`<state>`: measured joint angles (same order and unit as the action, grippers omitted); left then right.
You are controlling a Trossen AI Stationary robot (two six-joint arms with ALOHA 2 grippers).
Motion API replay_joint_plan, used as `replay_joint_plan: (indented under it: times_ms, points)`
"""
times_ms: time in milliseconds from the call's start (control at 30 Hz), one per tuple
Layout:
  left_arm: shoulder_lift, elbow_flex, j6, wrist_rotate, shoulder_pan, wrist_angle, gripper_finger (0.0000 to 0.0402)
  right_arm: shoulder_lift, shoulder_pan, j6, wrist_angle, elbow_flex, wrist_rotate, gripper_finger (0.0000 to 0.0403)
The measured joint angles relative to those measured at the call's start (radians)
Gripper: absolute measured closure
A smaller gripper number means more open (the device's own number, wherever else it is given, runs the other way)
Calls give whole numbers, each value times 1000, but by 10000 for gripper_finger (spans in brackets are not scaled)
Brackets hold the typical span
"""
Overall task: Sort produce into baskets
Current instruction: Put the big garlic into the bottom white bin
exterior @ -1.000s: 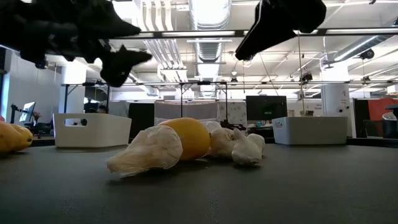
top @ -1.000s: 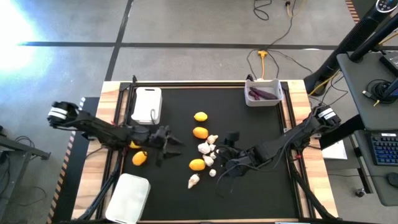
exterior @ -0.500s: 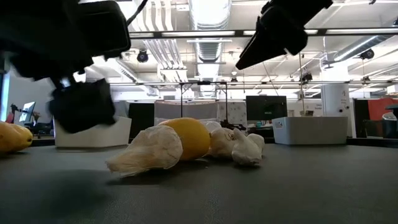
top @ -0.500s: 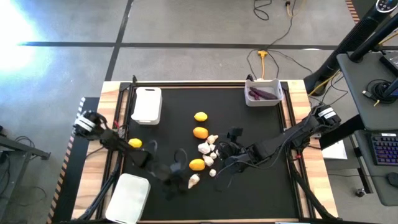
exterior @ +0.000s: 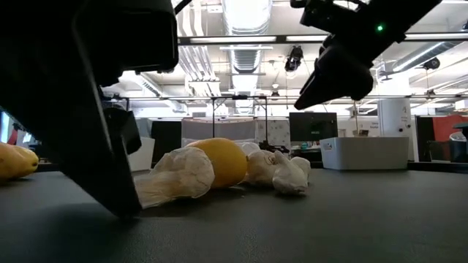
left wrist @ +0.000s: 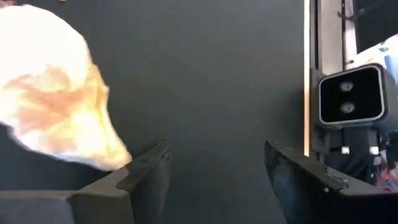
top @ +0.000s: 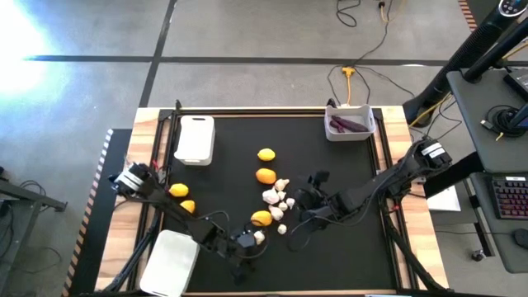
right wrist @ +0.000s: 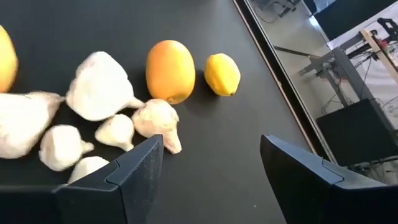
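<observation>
Produce lies mid-table: a cluster of whitish lumpy pieces [top: 275,200], lemons [top: 266,175] and one lone whitish piece [top: 258,237] nearer the front edge. My left gripper [top: 245,245] stands low and open just left of that lone piece [left wrist: 56,118], which lies outside the fingers, with nothing between them. My right gripper [top: 305,200] hovers open just right of the cluster [right wrist: 99,87], above the table [exterior: 344,58]. Purple pieces [top: 346,125] lie in the far right basket [top: 368,132]. My left gripper has the outer side of one finger [left wrist: 146,171] right at the lone whitish piece's pointed end [left wrist: 115,155]. I cannot tell whether they touch. The piece lies on the table.
A white basket [top: 195,139] stands far left, another [top: 171,260] at the near left corner. Two lemons [top: 181,198] lie by the left edge, another [top: 261,218] just beyond the lone piece. The low camera [left wrist: 349,102] stands at the table's front edge.
My left gripper has swung from beside the two left lemons toward the near edge and the right, and has sunk and tipped down beside the lone whitish piece. My right gripper has sunk a little over the cluster. No produce has moved.
</observation>
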<state>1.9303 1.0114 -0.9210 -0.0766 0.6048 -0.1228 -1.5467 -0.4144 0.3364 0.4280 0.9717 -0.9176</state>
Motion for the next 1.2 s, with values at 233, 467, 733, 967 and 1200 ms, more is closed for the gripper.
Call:
replay_joint_plan:
  times_ms: [233,467,733,967,1200]
  points:
    - [39,8,-86,-155,21,-10,163,0,-31,-10,-1,0,0,142]
    - [27,41,-204,-96,26,63,163,0,-74,-20,8,-8,1,149]
    - [30,219,-216,-197,33,535,163,0,-122,27,11,-85,4,141]
    - [36,329,-204,-387,20,643,160,0,-165,121,13,-164,12,133]
    - [63,305,-212,-518,2,621,153,0,-216,169,13,-181,26,137]
